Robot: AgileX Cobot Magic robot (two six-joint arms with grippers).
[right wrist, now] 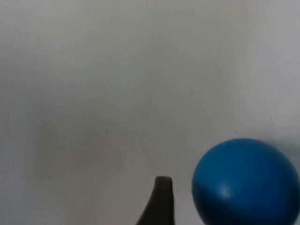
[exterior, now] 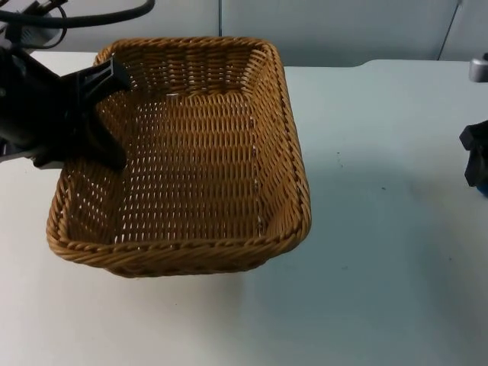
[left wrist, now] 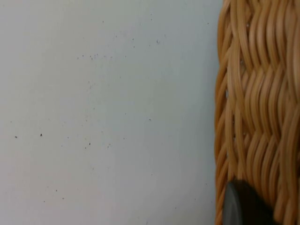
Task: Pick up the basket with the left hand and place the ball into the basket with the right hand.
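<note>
Left gripper [exterior: 95, 114] jaws clamped on rectangular woven wicker basket [exterior: 183, 152], raised above white table [exterior: 381, 267]. Right gripper [exterior: 476, 156] jaws near round blue ball [right wrist: 246, 180].

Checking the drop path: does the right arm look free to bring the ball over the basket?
Probably yes. The blue ball sits by the right pincer, and bare white table separates it from the wicker basket. The left pincer grips the left rim.
</note>
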